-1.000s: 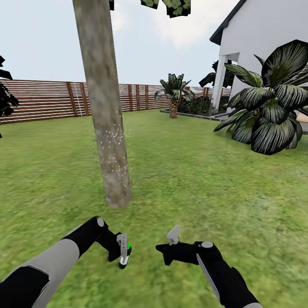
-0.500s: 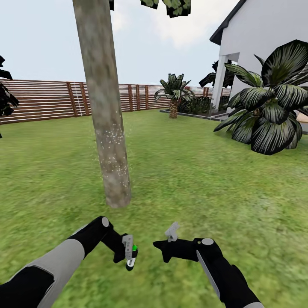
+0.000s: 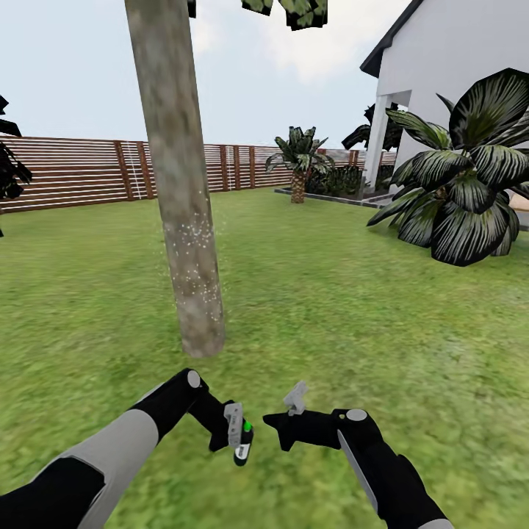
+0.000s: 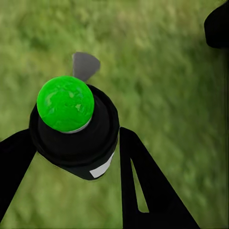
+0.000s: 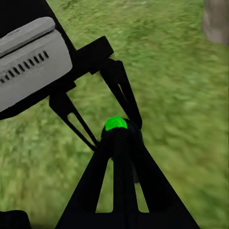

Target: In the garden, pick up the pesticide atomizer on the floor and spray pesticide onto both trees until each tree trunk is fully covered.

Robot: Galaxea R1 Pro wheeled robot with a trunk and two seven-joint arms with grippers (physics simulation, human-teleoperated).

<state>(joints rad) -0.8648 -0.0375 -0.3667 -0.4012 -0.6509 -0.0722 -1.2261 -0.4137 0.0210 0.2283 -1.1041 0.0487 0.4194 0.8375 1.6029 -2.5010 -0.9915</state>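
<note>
My left hand (image 3: 239, 439) grips the pesticide atomizer (image 4: 74, 129) low over the grass; my right hand (image 3: 294, 411) looks empty, fingers closed. White pesticide specks dot the near tree trunk (image 3: 192, 279) only midway; upper bark and the second tree remain

Left hand (image 4: 76, 157) clamps black atomizer (image 4: 74, 133), green dot, above grass (image 4: 162, 71).

- Pesticide atomizer (image 3: 241, 439): small and black (green dot showing), held above the grass (image 3: 330, 294).
- Tree trunk (image 3: 180, 191): thick, upright, grey-brown; white pesticide specks (image 3: 195, 264) dot its lower part.
</note>
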